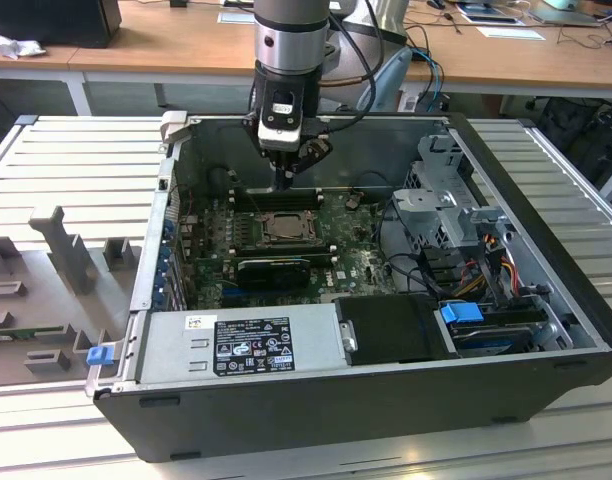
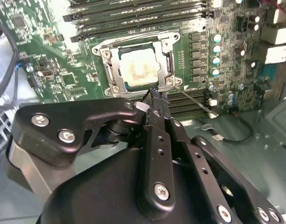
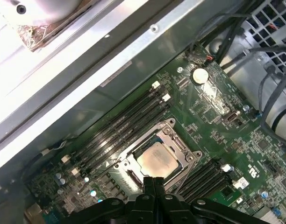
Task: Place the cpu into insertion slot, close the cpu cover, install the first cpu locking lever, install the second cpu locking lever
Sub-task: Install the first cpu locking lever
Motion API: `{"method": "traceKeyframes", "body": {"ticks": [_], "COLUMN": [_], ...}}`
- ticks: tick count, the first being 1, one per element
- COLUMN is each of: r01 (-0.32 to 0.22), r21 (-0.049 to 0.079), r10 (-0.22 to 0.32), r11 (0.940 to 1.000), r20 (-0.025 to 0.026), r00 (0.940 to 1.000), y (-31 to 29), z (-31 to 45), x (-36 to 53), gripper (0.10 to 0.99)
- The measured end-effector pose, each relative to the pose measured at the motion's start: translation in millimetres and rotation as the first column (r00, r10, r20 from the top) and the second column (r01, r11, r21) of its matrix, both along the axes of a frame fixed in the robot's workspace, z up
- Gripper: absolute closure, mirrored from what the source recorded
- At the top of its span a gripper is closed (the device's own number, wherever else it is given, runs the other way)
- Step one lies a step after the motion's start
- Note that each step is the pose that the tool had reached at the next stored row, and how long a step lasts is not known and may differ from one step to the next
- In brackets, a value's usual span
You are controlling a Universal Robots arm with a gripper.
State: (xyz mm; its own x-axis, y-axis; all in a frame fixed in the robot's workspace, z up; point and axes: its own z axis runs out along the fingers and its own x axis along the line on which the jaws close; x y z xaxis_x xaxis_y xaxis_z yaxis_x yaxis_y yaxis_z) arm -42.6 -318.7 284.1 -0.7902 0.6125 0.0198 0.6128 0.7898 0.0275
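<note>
From here I see the arm [image 1: 289, 60] reaching down into the open case [image 1: 316, 405], which sits on the slatted metal worktop [image 1: 76, 150]. The jaws hang low over the motherboard [image 2: 54, 65], above the edge of the insertion slot [image 1: 283, 228] that faces the memory slots [image 3: 119, 130]. In both wrist views the jaws are pressed together, with only a thin seam between the fingertips [image 3: 150, 186]. I can make out nothing gripped between them. The cpu [image 2: 139, 70] lies just past the tips and below them, seated flat in the slot with its pale metal face up. The cover [image 2: 107, 55] lies flat around it, framing the chip on all sides, so it looks closed. A thin wire lever [image 2: 194, 101] runs out from the socket corner nearest the tips and angles away across the board. It passes close beside the jaws, but I cannot tell whether they touch it. In the exterior view the power supply [image 1: 241, 345] sits well away from the jaws, along the near wall of the case. The drive cage [image 1: 446, 200] stands off to the exterior view's right of the jaws.
</note>
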Motion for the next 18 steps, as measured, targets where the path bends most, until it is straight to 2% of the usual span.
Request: {"method": "traceKeyframes", "body": {"ticks": [4, 11, 14, 16, 17, 18], "r01": [-0.08, -0.195, -0.243, -0.279, -0.3, -0.326], "r21": [0.0, 0.0, 0.0, 0.0, 0.0, 0.0], "r10": [0.08, 0.195, 0.243, 0.279, 0.3, 0.326], "r11": [0.9968, 0.9808, 0.9699, 0.9602, 0.9539, 0.9452], "r20": [0.0, 0.0, 0.0, 0.0, 0.0001, 0.0003], "r00": [0.9968, 0.9808, 0.9699, 0.9602, 0.9539, 0.9452], "y": [0.0, 0.0, 0.0, 0.0, 0.0, 0.0], "z": [0.0, -0.1, -0.2, -0.3, -0.4, -0.8], "x": [0.0, 0.0, 0.0, 0.0, 0.0, 0.0], "gripper": [0.98, 0.98, 0.98, 0.98, 0.98, 0.98]}}
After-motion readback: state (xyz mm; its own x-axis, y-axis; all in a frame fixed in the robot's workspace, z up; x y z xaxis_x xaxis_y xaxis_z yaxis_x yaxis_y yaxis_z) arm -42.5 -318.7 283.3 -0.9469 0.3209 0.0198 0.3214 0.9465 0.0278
